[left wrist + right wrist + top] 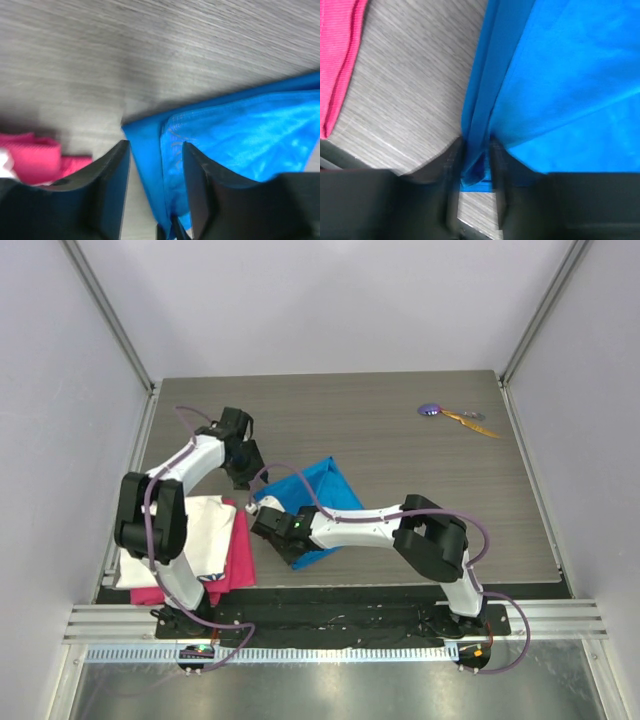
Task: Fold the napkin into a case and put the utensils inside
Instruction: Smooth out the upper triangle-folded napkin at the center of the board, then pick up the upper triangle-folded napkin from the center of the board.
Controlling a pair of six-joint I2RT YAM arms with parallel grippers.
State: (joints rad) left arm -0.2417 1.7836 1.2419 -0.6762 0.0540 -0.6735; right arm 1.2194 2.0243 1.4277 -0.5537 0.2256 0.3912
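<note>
Grey wood-grain tabletop (400,440) fills the floor of a white-walled booth, and both arms rise from a black plate along its near edge. At the near left corner a white folded fabric cloth (195,530) lies on top of a pink ribbed cloth (240,560), whose edge shows past it on the right side.

Just beside that pile, a little left of the middle and closer to the near edge, sits the bright blue, thin, faintly shiny fabric napkin (320,490). It is partly folded over on itself and lies slantwise, one point aimed at the far edge.

The right gripper (262,512) reaches across to the napkin's near left side. Its wrist view shows the black fingers (452,165) drawn narrow, closing on a doubled blue fold between them, low against the wood.

A bit farther back, the left gripper (243,478) hangs over the napkin's left corner. From its own camera the fingers (112,175) stand apart, with the blue hem lying in the gap between them; I can't tell whether they touch the fabric.

Well apart from all this, near the far right corner, lie the utensils: a small slim piece with a round purple head (429,409) and, just beside it, an orange-yellow piece with a silvery tip (470,422).
</note>
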